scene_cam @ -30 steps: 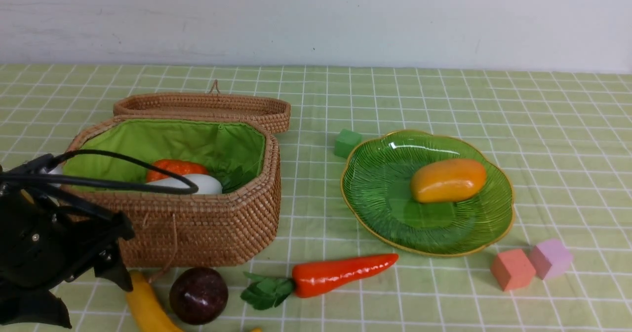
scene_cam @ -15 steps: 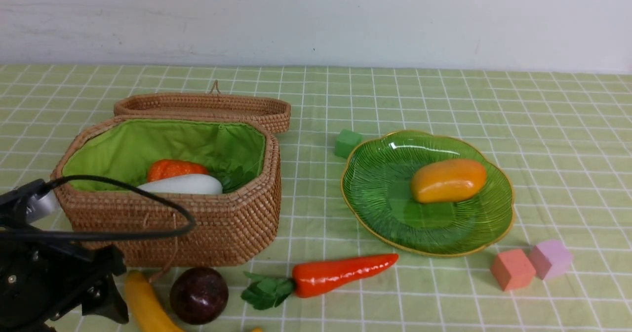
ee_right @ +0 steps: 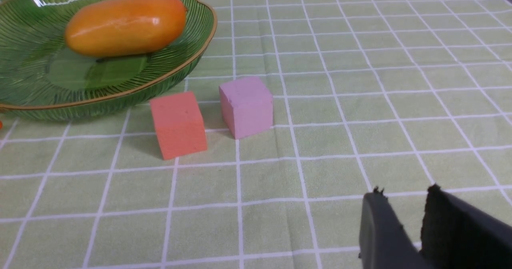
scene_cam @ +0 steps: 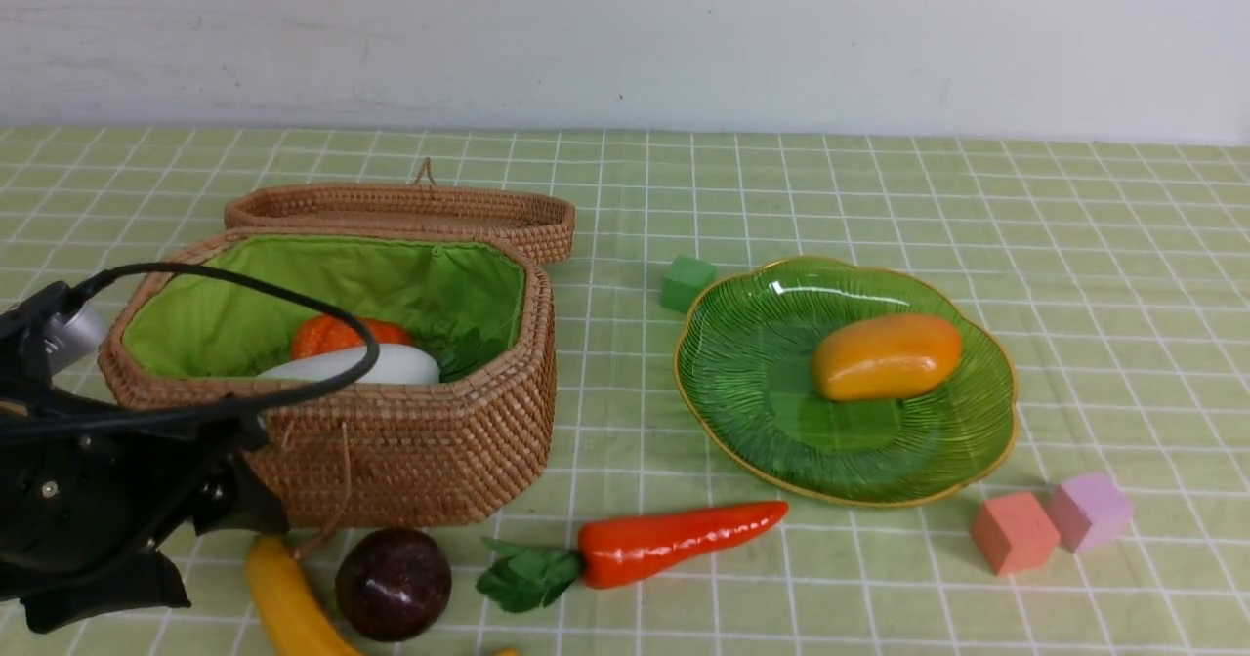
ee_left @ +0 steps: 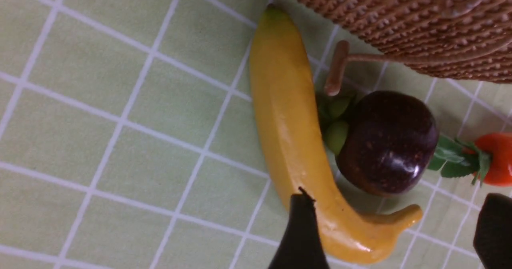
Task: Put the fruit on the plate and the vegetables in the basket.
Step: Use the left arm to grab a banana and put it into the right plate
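Now the left gripper (ee_left: 399,195), jaws wide and empty, has been shifted in over the banana (ee_left: 288,113) lying on the surface at the basket's (scene_cam: 410,441) 7 o'clock, so its transfer to the plate (scene_cam: 742,412) seems next; the right gripper (ee_right: 405,189) is held narrow, empty.

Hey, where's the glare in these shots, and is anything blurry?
Front view: white glare streaks on the plate near its far rim, otherwise sharp. Left wrist view: a small bright spot on the purple ball, and the banana looks slightly soft. Right wrist view: glare on the plate's rim and sheen on the mango.
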Robot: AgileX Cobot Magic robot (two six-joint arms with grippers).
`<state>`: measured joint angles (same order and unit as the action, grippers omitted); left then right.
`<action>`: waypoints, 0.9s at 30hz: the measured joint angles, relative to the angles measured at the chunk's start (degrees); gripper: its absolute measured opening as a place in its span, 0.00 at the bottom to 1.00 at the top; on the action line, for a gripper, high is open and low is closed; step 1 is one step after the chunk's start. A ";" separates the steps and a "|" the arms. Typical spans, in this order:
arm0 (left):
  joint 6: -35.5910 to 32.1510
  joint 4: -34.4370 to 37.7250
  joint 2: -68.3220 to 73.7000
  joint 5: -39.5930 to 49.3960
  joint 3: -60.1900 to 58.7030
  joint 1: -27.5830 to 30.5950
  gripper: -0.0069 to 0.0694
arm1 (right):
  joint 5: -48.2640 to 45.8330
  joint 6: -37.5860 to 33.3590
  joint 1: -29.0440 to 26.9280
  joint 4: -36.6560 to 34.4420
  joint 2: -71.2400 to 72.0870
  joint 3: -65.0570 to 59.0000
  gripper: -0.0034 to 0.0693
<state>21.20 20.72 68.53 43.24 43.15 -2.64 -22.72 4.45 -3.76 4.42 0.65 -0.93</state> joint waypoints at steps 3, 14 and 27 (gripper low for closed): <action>0.00 0.20 1.14 -0.14 0.00 0.00 0.79 | 0.00 0.00 0.00 0.00 0.00 0.00 0.30; 0.00 0.38 3.56 0.10 0.06 0.00 0.79 | 0.00 0.00 0.00 0.05 0.00 -0.05 0.32; 3.15 0.38 5.18 1.32 0.27 0.00 0.80 | 0.00 0.00 0.00 0.05 0.00 -0.05 0.34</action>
<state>24.34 21.11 73.72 44.56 43.42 -2.64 -22.72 4.45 -3.76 4.47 0.65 -0.97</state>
